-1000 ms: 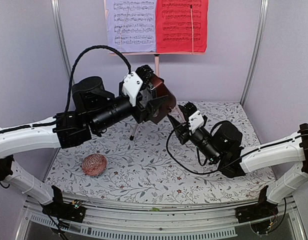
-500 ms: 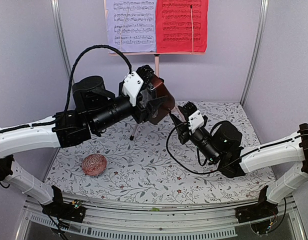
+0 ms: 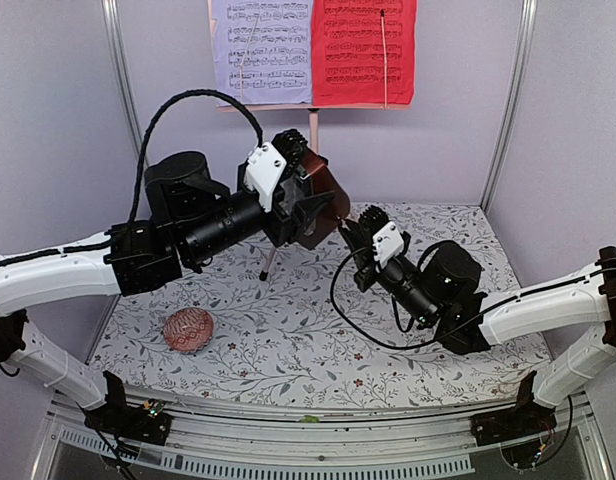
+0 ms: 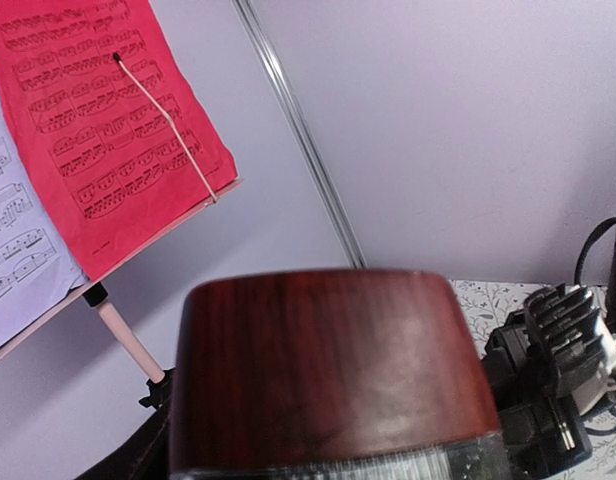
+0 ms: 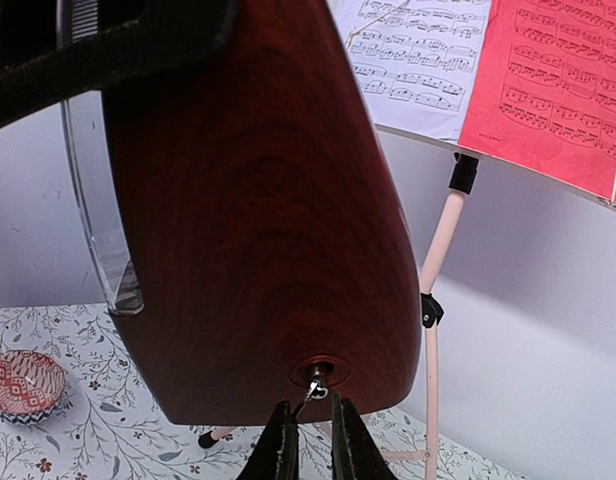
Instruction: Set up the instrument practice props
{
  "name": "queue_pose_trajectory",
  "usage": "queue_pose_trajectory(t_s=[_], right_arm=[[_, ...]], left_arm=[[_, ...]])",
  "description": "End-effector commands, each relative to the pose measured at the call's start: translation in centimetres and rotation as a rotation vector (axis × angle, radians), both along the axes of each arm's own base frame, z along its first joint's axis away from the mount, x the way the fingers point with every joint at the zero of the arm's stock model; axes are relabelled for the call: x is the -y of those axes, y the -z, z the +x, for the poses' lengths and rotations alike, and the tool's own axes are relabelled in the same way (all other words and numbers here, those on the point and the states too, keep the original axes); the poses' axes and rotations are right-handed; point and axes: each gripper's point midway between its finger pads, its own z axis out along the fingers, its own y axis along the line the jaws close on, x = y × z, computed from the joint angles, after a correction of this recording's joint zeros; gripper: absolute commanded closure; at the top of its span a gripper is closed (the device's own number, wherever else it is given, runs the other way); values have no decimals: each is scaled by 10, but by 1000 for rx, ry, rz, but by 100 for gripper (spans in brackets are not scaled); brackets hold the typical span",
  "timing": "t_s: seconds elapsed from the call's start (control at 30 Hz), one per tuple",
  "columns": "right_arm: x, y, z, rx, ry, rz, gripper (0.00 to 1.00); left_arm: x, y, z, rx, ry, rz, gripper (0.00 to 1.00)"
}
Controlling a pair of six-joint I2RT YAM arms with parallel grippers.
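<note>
Metronome (image 3: 326, 200), dark red-brown and pyramid-shaped, is hanging in the air above the middle of the desk (image 3: 288, 330). It is not standing on anything yet. The left end effector (image 3: 303, 185) is gripping it, jaws spread wide around the wooden body, and is tilting its side toward the other arm.

The right end effector (image 5: 311, 412) is pointing up at that side from just below. Its jaws are standing almost together, with only a narrow slit between them. The little metal winding key (image 5: 313, 380) is poking out of a round recess and reaching down to the slit. I cannot tell whether the fingertips (image 5: 286, 430) are pinching it or just bracketing its end.

Further out, the pink music stand (image 3: 314, 130) is standing at the back of the desk. It is carrying the lavender page (image 3: 260, 45) and the red page (image 3: 363, 45) side by side. A small red patterned bowl (image 3: 189, 329) is sitting near the front left, well apart from both arms.

To my eye the stand and pages are looking finished, and the step in hand is winding the metronome. The next move is calling for a firm pinch on that thin key. Then comes a careful twist while the left arm is bracing the body.
</note>
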Motion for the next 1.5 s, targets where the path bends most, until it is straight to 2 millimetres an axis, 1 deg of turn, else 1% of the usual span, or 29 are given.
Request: queue_pose_trajectory(t_s=[0.0, 0.2, 0.37, 0.6, 0.8, 0.97, 1.1, 1.2, 1.3, 1.43, 1.47], right_arm=[[-6, -13, -2, -1, -21, 40, 88], [-7, -17, -1, -26, -30, 68, 93], [-5, -18, 2, -53, -15, 93, 94], [1, -20, 5, -90, 6, 138, 93], [2, -22, 6, -107, 9, 159, 83], [2, -22, 8, -110, 17, 161, 84], [5, -22, 9, -116, 34, 170, 89], [9, -21, 12, -123, 58, 177, 89], [11, -22, 13, -127, 68, 186, 87], [13, -24, 13, -128, 71, 197, 77], [13, -24, 13, -127, 72, 199, 76]], left_arm=[[-16, -70, -16, 89, 19, -179, 100], [-13, -66, -15, 81, 24, -174, 100], [-13, -65, -16, 78, 28, -177, 100], [-12, -63, -15, 71, 29, -176, 100], [-11, -63, -16, 68, 34, -179, 100], [-10, -62, -16, 66, 36, -176, 100], [-9, -62, -15, 63, 36, -173, 100], [-10, -62, -15, 63, 32, -174, 100], [-9, -61, -15, 61, 31, -172, 100], [-8, -59, -14, 55, 32, -168, 100], [-8, -59, -14, 55, 31, -168, 100]])
